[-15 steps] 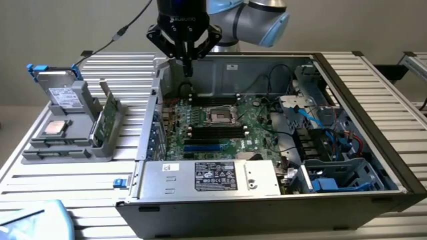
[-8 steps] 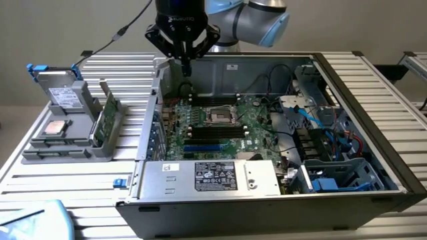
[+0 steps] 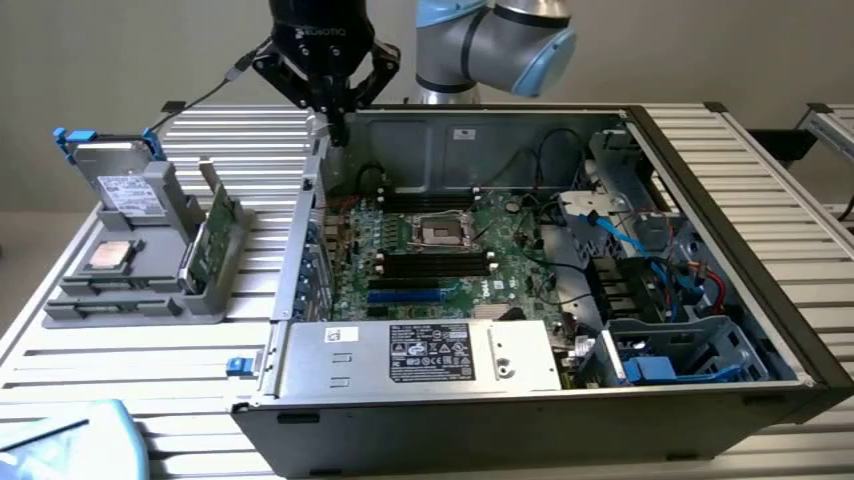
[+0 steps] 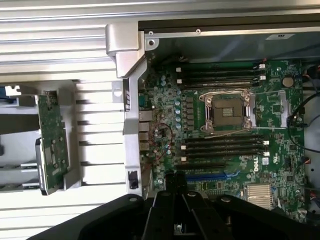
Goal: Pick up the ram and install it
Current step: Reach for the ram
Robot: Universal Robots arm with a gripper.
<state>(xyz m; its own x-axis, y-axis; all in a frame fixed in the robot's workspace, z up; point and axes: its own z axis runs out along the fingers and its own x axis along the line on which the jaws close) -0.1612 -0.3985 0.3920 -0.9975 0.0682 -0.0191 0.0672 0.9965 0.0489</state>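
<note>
Soft, even light; pale glare on slatted table (image 3: 134, 355), shadows inside computer case (image 3: 441, 150)

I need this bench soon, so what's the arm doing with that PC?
The arm's gripper is shut with nothing visible in it. It hangs over the open computer case, near the wall on the exterior view's left, above the motherboard. Spare parts sit in a grey holder beside the case, among them an upright green board. No part is being carried at this moment.
</note>
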